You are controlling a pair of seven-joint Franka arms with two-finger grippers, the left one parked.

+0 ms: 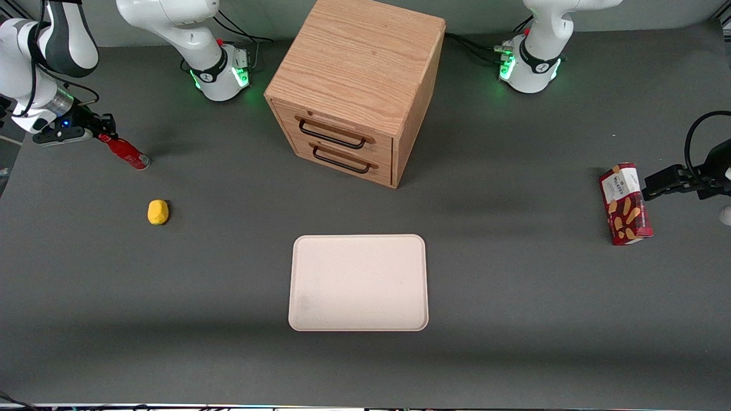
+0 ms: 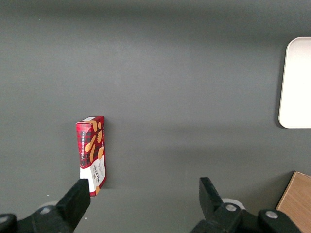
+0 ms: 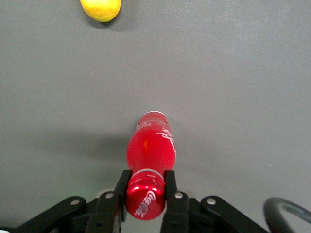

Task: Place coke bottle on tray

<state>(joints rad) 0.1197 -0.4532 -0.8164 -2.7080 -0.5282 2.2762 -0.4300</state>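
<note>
The coke bottle (image 1: 125, 152) is small, slim and all red. It hangs tilted at the working arm's end of the table, its base at or just above the table top. My gripper (image 1: 104, 133) is shut on its capped neck. In the right wrist view the fingers (image 3: 122, 187) press both sides of the red cap (image 3: 145, 200), and the bottle's body (image 3: 150, 145) points away from the camera. The pale cream-pink tray (image 1: 358, 282) lies flat near the table's middle, nearer the front camera than the wooden cabinet, far from the bottle. Its corner shows in the left wrist view (image 2: 296, 87).
A yellow lemon-like fruit (image 1: 158, 212) lies near the bottle, nearer the front camera; it shows in the right wrist view (image 3: 100, 8). The wooden two-drawer cabinet (image 1: 357, 91) stands mid-table. A red biscuit box (image 1: 625, 204) lies toward the parked arm's end.
</note>
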